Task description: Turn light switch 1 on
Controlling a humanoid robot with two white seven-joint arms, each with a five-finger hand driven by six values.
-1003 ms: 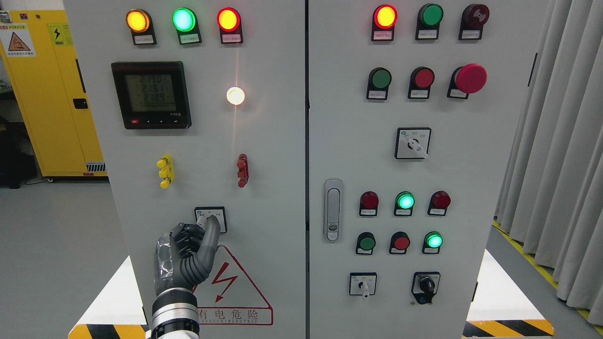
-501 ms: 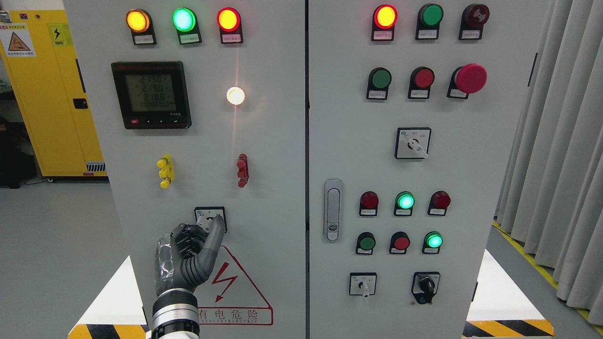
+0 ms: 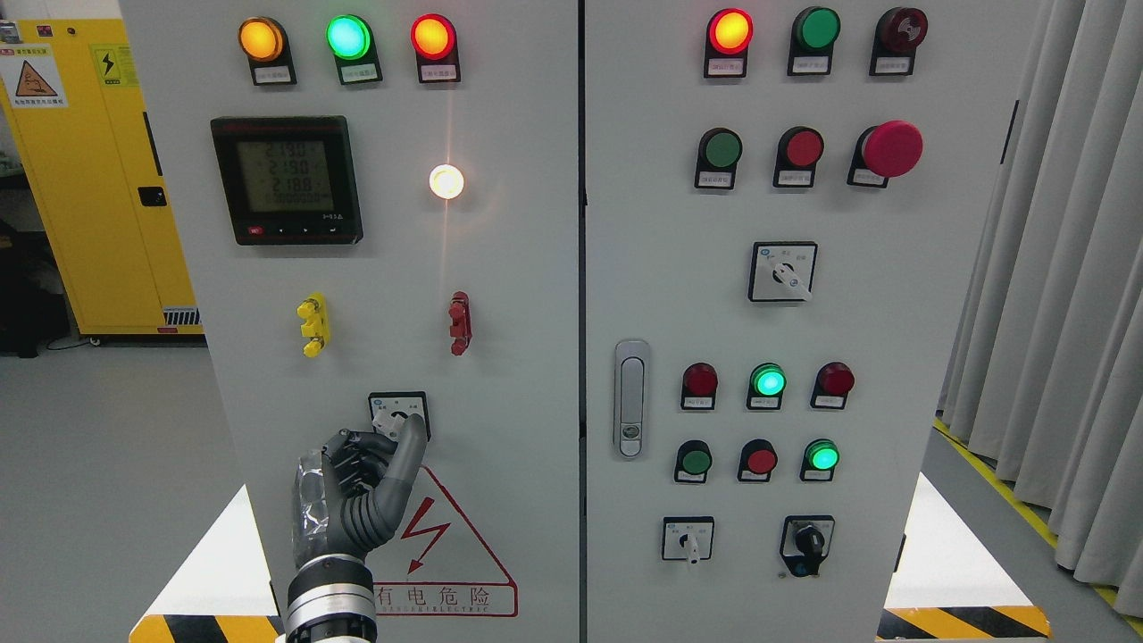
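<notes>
**Left hand at the rotary switch on the grey cabinet**

At the bottom left of the head view, the robot's left hand rises from a metal wrist cuff against the lower part of the left cabinet door. Most of its dark fingers are curled into the palm, and one long finger points up and to the right. Its tip meets the lower right of the light switch, a small square rotary selector with a white face; the hand covers part of the knob, so whether the finger grips it or only presses against it cannot be told. The switch sits directly above the hand. Below and to the right of the switch is a red triangular warning sign with a lightning bolt.

Higher on the same door are a yellow terminal and a red terminal, then a glowing white lamp and a dark digital meter.
</notes>
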